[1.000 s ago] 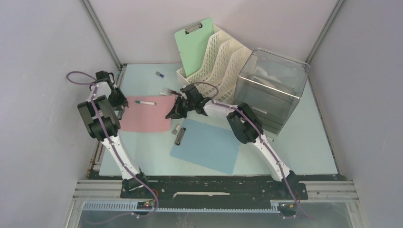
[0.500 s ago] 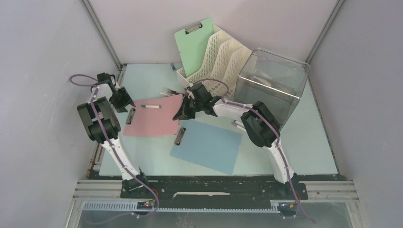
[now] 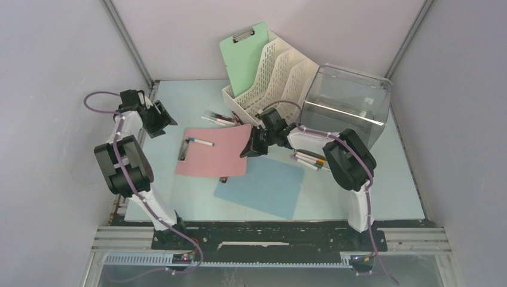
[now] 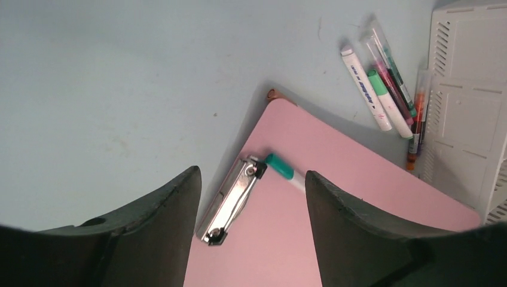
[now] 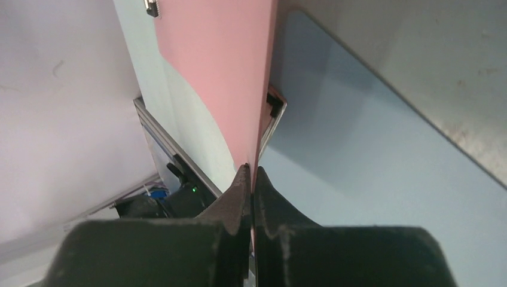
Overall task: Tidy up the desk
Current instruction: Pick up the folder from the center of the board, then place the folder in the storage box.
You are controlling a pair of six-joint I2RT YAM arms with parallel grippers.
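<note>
The pale mint-blue desk (image 3: pixel 382 179) (image 4: pixel 107 78) carries a pink clipboard (image 3: pixel 209 156) (image 4: pixel 335 197) (image 5: pixel 221 66) with a teal-capped marker (image 3: pixel 199 142) (image 4: pixel 281 167) lying by its metal clip (image 4: pixel 230 200). My right gripper (image 3: pixel 249 147) (image 5: pixel 252 170) is shut on the pink clipboard's right edge, which is lifted and overlaps the clip end of a blue clipboard (image 3: pixel 263 186) (image 5: pixel 382 173). My left gripper (image 3: pixel 161 117) (image 4: pixel 252 178) hovers open over the clip corner, holding nothing.
A white file rack (image 3: pixel 276 70) (image 4: pixel 472 113) holding a green clipboard (image 3: pixel 245 57) stands at the back, with a clear plastic bin (image 3: pixel 347 110) to its right. Loose pens lie by the rack (image 3: pixel 220 118) (image 4: pixel 385 84) and under the right arm (image 3: pixel 311 159).
The right gripper has pulled the pink clipboard to the right and raised its right edge. The left gripper has opened and risen.
</note>
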